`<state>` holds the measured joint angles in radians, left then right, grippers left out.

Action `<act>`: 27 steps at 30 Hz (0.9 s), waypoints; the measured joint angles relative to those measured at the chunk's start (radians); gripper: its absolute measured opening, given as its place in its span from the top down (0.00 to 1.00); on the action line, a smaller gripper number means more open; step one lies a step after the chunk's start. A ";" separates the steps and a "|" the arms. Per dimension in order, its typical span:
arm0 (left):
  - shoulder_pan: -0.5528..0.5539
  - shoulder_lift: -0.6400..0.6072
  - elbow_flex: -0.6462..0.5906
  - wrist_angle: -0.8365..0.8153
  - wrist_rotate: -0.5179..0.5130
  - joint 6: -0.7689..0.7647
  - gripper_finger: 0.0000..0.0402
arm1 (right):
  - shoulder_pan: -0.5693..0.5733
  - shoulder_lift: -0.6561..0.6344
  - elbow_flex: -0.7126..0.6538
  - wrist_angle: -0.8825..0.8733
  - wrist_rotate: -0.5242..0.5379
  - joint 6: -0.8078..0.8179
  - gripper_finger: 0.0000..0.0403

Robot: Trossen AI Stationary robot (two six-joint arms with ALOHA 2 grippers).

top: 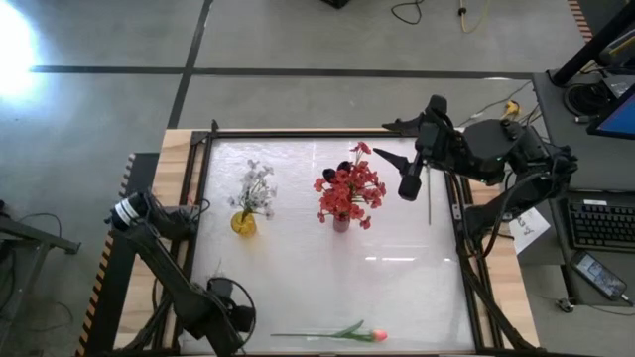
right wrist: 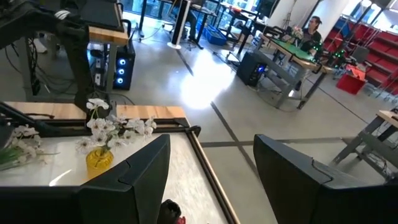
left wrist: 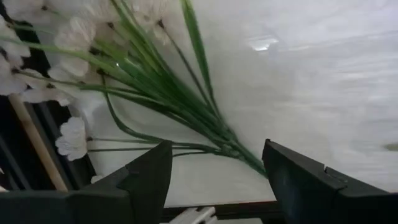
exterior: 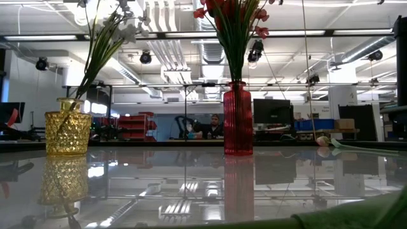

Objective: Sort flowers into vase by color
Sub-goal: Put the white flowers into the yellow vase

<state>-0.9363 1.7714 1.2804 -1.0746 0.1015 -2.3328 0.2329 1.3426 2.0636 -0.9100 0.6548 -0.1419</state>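
A yellow vase [top: 243,223] [exterior: 67,133] [right wrist: 99,158] holds white sprays. A red vase [top: 340,223] [exterior: 237,121] holds the red sprays [top: 349,190], with a dark bud [top: 343,167] at their far side. A pink bud flower [top: 337,335] [exterior: 324,141] lies flat by the table's near edge. A loose white spray [left wrist: 143,68] [right wrist: 15,149] lies flat by the table's left edge. My left gripper [left wrist: 216,149] [top: 223,293] is open, and the spray's stem ends lie just ahead of its fingers. My right gripper [top: 389,140] [right wrist: 211,138] is open, high beside the red sprays, pointing left.
A dark frame with wooden rails [top: 198,169] rims the white table. A thin dark line [top: 429,198] runs along the table below the right arm. Bare surface [top: 397,278] lies between the vases and the pink flower. A person [exterior: 215,124] sits in the room behind.
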 joint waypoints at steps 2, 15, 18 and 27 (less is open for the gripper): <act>-0.006 0.034 0.000 0.021 0.033 -0.004 0.41 | 0.000 0.000 -0.001 0.000 0.000 0.013 0.44; 0.006 0.097 -0.097 0.174 0.095 -0.036 0.43 | 0.000 0.000 -0.002 0.052 -0.001 0.028 0.44; 0.019 0.079 -0.160 0.271 0.088 -0.034 0.45 | 0.000 0.000 -0.002 0.069 -0.002 0.027 0.44; 0.055 -0.025 -0.294 0.305 0.059 0.069 0.63 | 0.000 0.000 -0.002 0.086 -0.004 0.066 0.44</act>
<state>-0.8818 1.7459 0.9863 -0.7696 0.1601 -2.2642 0.2329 1.3430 2.0613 -0.8240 0.6511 -0.0758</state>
